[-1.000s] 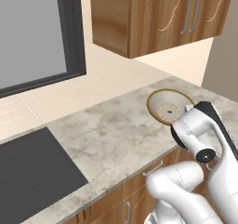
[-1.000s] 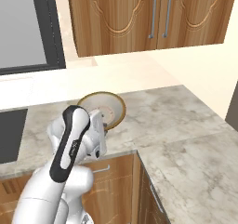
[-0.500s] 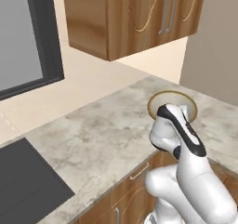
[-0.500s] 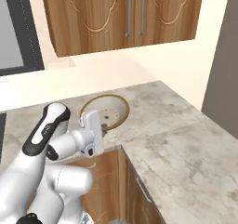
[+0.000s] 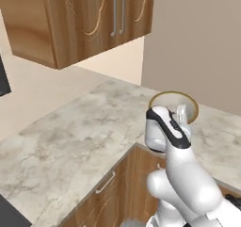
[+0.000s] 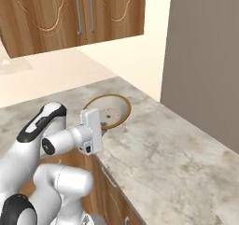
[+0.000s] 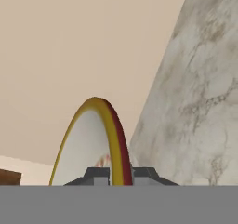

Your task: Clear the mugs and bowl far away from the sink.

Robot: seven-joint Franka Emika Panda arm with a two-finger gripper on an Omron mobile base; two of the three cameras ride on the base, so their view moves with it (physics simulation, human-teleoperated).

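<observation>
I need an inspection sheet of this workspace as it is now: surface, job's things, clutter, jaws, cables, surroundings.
Surface: marbled stone counter, turning a corner.
Job's things: bowl with brown rim and pale inside, tilted, rim pinched by the gripper; mugs and sink: nothing seen.
Clutter: nothing seen.
Jaws: shut on the bowl's rim, one each side, in the hand view.
Cables: nothing seen.
Surroundings: wooden wall cabinets above, wooden base cabinets below, grey-brown panel at the right.
</observation>
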